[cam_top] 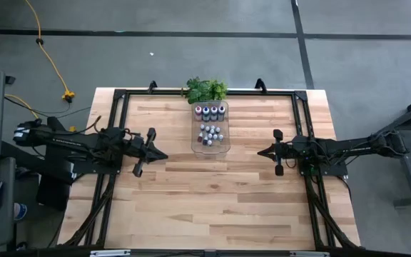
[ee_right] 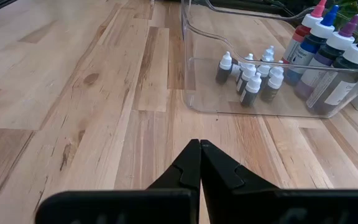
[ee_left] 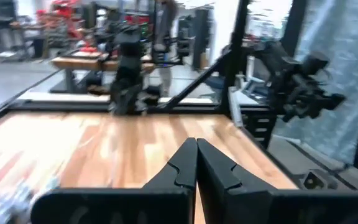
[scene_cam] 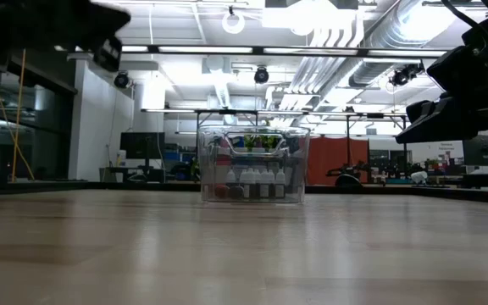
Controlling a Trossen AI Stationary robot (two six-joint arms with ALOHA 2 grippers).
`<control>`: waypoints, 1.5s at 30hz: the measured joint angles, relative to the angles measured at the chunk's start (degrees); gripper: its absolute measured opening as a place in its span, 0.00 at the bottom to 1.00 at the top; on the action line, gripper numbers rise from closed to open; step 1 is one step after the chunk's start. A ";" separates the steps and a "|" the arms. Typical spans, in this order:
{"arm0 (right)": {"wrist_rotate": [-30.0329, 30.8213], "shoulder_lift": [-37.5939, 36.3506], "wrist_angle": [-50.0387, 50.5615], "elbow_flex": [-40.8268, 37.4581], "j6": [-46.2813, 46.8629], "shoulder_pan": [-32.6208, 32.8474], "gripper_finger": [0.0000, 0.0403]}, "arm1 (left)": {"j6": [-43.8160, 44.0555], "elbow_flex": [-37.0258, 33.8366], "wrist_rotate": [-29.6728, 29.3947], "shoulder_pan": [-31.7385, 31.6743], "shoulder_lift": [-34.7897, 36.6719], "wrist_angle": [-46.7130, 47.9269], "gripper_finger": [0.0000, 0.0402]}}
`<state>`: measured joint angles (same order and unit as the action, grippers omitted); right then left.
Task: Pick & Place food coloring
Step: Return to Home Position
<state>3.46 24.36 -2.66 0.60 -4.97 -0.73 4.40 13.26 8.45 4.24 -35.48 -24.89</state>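
While inside the clear tray (cam_top: 210, 148), food coloring (cam_top: 210, 133) near plant (cam_top: 205, 90).

— What do we see around the bench (cam_top: 212, 200)?
— From above, we see a grey floor (cam_top: 155, 71) crossed by dark tape lines (cam_top: 191, 33), with a yellow cable (cam_top: 51, 63) trailing at upper left.
— And looking level across?
— We look into a big open hall. There are bright ceiling lights (scene_cam: 233, 21) along the top, silver ducts (scene_cam: 388, 34) at upper right, dark-framed windows (scene_cam: 7, 127) at left, an orange-red partition (scene_cam: 337, 161) right of centre, and dark screens (scene_cam: 138, 146) left of centre.
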 joint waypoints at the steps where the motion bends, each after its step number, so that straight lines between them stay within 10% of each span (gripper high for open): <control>1: 0.00 0.00 0.00 0.00 0.00 0.02 0.00 | 0.79 -0.94 0.03 -0.91 1.62 1.03 0.00; 11: 0.00 0.00 0.02 -0.02 0.00 0.00 0.00 | 2.15 -7.02 11.29 -11.30 12.33 8.35 0.00; 45: 0.00 0.00 0.03 -0.02 0.00 0.02 0.00 | 5.91 -12.53 -3.44 -11.34 22.64 22.07 0.00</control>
<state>3.46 24.36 -2.63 0.58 -4.97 -0.71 10.31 0.73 5.01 -7.09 -12.84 -2.82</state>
